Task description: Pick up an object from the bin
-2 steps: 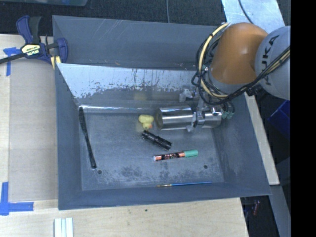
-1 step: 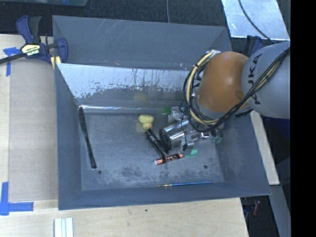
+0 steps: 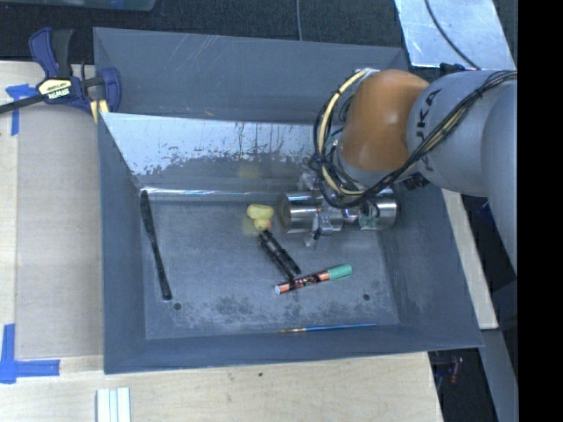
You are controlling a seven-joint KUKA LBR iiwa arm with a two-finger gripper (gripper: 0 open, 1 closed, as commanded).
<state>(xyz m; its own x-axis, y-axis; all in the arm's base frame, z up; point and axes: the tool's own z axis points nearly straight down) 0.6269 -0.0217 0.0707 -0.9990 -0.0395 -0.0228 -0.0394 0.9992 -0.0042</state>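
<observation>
**Hand's mid-bin, right next to the yellow lump**

Your hand [image 3: 317, 220] is near the middle of the bin [image 3: 123, 262], a bit toward the right wall. Honestly, I can't tell if it's wide or narrow (the orange cover [image 3: 383, 121] hangs right over it). Just beside it, on the left-wall side, lies a small yellow lump [image 3: 259, 216]. A black pen [image 3: 279, 255] lies slanted just in front, its lower end touching a red-and-green marker [image 3: 314, 278]. A thin black stick [image 3: 155, 246] lies along the left wall, well apart.

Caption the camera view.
Gripper down in the grey bin beside a small yellow lump, black pen and red-green marker nearby.
</observation>
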